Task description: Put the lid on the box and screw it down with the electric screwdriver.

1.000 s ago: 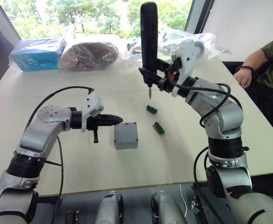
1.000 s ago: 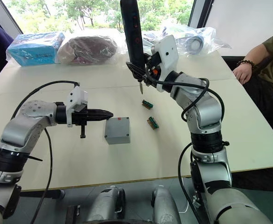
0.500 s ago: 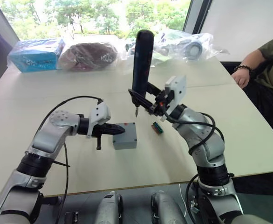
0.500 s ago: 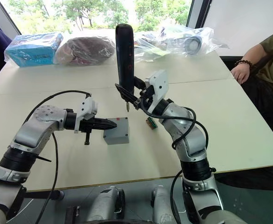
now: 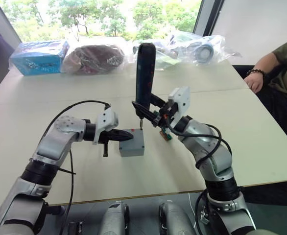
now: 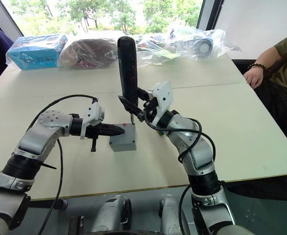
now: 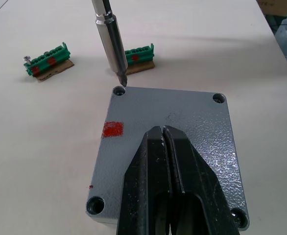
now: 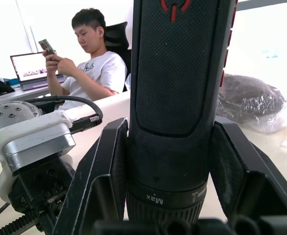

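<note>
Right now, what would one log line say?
lid on box | left tool shut, pressing lid | right tool holds screwdriver, bit at corner hole

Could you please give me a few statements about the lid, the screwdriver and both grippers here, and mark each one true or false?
1. The lid already sits on the box. True.
2. The left gripper is wide open beside the box. False: its fingers are shut, resting over the lid.
3. The right gripper holds the electric screwdriver upright. True.
4. The screwdriver's bit is at the lid's middle. False: it is at a corner screw hole.
5. Two green terminal pieces lie on top of the lid. False: they lie on the table beyond the box.
</note>
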Tool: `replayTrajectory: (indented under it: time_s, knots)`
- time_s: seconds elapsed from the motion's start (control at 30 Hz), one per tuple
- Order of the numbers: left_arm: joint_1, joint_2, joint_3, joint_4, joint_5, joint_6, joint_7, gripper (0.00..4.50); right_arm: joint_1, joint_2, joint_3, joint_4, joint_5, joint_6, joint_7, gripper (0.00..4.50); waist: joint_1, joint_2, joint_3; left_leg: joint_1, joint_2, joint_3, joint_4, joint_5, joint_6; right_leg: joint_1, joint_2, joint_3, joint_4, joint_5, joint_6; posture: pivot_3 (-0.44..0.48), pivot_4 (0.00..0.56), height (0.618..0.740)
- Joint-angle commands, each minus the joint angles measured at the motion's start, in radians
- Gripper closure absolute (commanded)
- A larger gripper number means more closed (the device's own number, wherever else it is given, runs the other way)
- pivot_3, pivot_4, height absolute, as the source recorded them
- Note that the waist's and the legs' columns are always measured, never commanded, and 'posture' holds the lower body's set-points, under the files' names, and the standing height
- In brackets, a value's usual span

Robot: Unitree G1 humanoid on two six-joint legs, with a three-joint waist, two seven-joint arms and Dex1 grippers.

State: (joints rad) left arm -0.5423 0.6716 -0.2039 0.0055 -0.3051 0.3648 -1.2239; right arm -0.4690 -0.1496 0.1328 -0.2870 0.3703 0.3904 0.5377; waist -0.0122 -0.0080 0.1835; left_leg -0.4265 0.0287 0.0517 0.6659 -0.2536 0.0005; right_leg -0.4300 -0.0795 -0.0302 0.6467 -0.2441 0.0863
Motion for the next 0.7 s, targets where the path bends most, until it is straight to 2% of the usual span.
replayTrajectory:
  time_s: [0.03, 0.7]
  knots:
    - [0.003, 0.020, -0.002, 0.003, 0.016, 0.008, -0.012, 4.50, -0.006, 0.017, -0.001, -0.022, -0.006, -0.068, -0.001, 2.72, 0.000, 0.000, 0.000, 0.000, 0.000, 0.000, 0.000, 0.000, 0.000, 0.000, 0.000, 0.000, 0.000, 0.000, 0.000, 0.000, 0.150, 0.740]
    - [0.011, 0.031, -0.002, 0.012, 0.021, -0.005, -0.025, 4.50, 0.040, -0.013, 0.023, 0.076, -0.066, -0.160, 0.036, 2.72, 0.000, 0.000, 0.000, 0.000, 0.000, 0.000, 0.000, 0.000, 0.000, 0.000, 0.000, 0.000, 0.000, 0.000, 0.000, 0.000, 0.150, 0.740]
